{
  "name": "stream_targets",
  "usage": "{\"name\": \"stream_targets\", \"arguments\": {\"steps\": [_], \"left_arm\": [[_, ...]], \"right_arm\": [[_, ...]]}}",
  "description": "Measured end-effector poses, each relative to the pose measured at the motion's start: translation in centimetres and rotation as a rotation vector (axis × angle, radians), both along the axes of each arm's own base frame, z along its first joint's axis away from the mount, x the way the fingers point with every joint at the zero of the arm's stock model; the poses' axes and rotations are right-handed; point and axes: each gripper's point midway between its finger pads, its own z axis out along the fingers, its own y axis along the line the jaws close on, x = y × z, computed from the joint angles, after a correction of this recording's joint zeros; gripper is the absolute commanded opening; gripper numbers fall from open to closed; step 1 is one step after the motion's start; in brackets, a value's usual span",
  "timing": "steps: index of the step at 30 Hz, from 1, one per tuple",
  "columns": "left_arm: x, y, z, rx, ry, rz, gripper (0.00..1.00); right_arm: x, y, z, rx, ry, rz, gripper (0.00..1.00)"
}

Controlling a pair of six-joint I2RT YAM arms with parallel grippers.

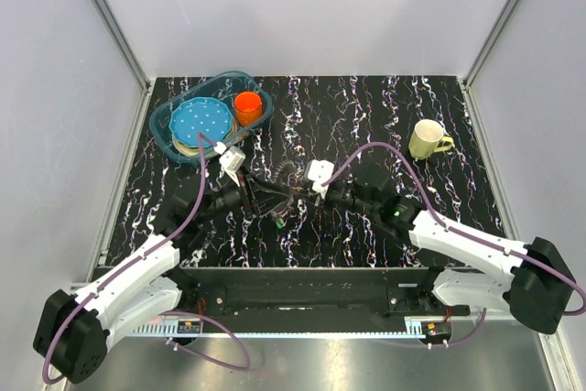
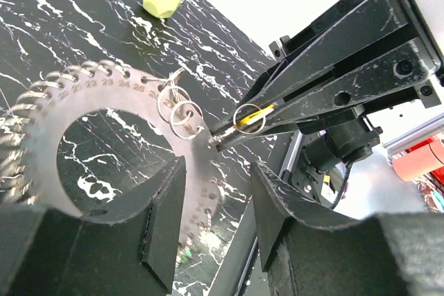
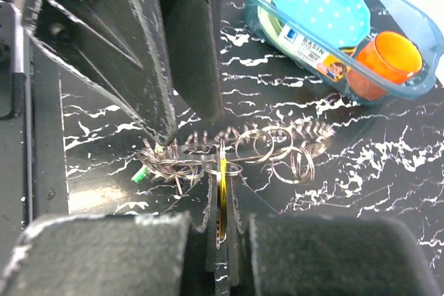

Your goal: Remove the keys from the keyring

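Note:
The keys and keyring are one bunch (image 1: 282, 191) held above the black marbled table between the two arms. In the left wrist view it is a flat grey ring plate (image 2: 52, 112) with numbered holes and small split rings (image 2: 177, 109). My left gripper (image 1: 261, 197) is open, with the plate's edge lying between its fingers (image 2: 163, 220). My right gripper (image 1: 307, 194) is shut on a brass-yellow piece (image 3: 222, 195) threaded on a small ring (image 2: 251, 117). In the right wrist view the silvery bunch (image 3: 208, 164) has a green piece (image 3: 141, 175) at its left. The left gripper's (image 3: 187, 126) tips come down on that side.
A clear blue basin (image 1: 165, 125) at the back left holds a blue dotted plate (image 1: 199, 121) and an orange cup (image 1: 247, 105). A pale yellow mug (image 1: 428, 139) stands at the back right. Grey walls close in the table on three sides.

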Motion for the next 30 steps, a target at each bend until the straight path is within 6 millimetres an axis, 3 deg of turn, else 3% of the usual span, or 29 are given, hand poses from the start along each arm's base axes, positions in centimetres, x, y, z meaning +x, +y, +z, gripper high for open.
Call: {"name": "stream_targets", "arguments": {"steps": [6,14,19,25,30], "left_arm": [[-0.5,-0.3,0.6,-0.004,-0.05,-0.025,0.44],[-3.0,-0.1,3.5,0.008,-0.312,-0.09,0.45],[-4.5,-0.6,2.7,0.079,-0.377,-0.179,0.45],[-6.4,-1.7,0.8,0.15,-0.372,-0.323,0.45],[-6.9,-2.0,0.3,0.164,-0.379,-0.352,0.45]], "right_arm": [[-1.6,0.1,1.6,0.033,-0.022,0.081,0.0],[-3.7,0.1,0.4,-0.013,0.023,0.186,0.0],[-4.9,-0.2,0.9,-0.008,0.023,0.236,0.0],[-6.5,-0.6,2.8,0.031,-0.036,0.31,0.0],[-7.4,-0.8,2.3,0.013,-0.023,0.349,0.0]]}}
